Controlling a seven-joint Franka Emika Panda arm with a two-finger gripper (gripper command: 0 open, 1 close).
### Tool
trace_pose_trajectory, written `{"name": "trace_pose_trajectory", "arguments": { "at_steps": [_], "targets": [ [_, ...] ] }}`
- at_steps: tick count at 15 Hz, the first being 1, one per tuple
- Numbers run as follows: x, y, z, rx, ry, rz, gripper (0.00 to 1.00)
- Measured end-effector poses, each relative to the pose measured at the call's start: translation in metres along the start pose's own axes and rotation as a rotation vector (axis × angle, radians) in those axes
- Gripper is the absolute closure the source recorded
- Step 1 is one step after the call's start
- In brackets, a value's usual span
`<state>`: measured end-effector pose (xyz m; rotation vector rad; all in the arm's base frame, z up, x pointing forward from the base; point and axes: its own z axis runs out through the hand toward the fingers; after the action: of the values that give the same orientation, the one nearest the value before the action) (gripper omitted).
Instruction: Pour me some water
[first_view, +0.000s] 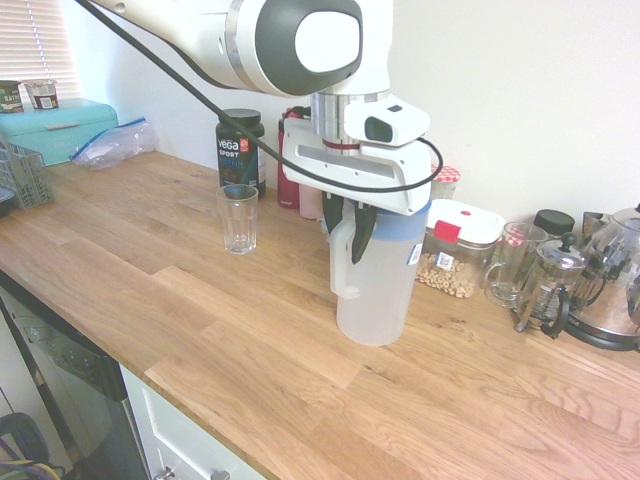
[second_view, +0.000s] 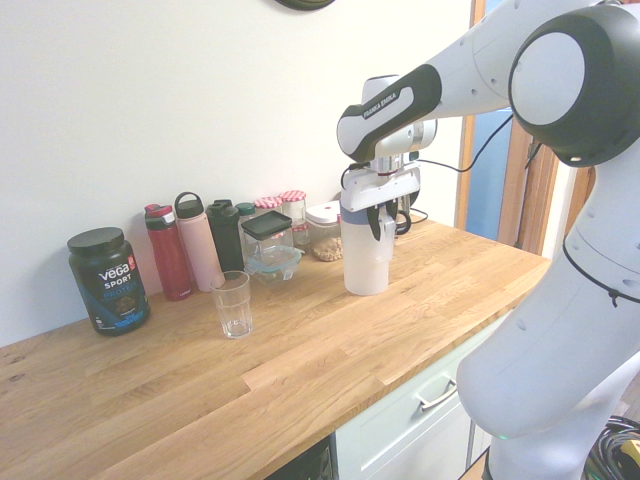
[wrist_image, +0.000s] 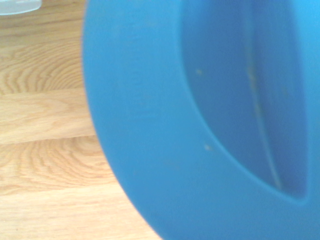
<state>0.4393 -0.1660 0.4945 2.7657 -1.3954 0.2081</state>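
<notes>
Wooden counter (first_view: 200, 330), one. Left to right: one teal box (first_view: 60, 130); one glass (first_view: 239, 220), at ten o'clock from the jug; one black tub (first_view: 240, 152), "vega SPORT"; one jug (first_view: 375, 290), the gripper (first_view: 350, 245) partly open around its handle, grip unclear; one nut box (first_view: 455, 250), two o'clock. Water can't be made out.

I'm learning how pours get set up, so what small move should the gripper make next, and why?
I'd finish closing the gripper on the handle and check the hold before lifting. Its fingers appear to straddle the handle, while the frosted jug sits upright on the counter and the ribbed glass stands apart from it.
</notes>
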Motion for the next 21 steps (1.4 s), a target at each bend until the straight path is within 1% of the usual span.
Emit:
{"name": "trace_pose_trajectory", "arguments": {
  "at_steps": [8,11,13,15,19,21],
  "targets": [
    [0.001,0.002,-0.001,0.004,0.007,-0.001,1.00],
    [-0.003,0.006,-0.023,0.022,0.028,-0.035,1.00],
    [-0.016,0.001,-0.048,0.037,0.043,-0.087,1.00],
    [-0.035,-0.011,-0.066,0.042,0.051,-0.163,1.00],
    [-0.086,-0.064,-0.078,0.028,0.085,-0.399,1.00],
    [-0.109,-0.086,-0.078,0.009,0.106,-0.491,1.00]
  ]
}}
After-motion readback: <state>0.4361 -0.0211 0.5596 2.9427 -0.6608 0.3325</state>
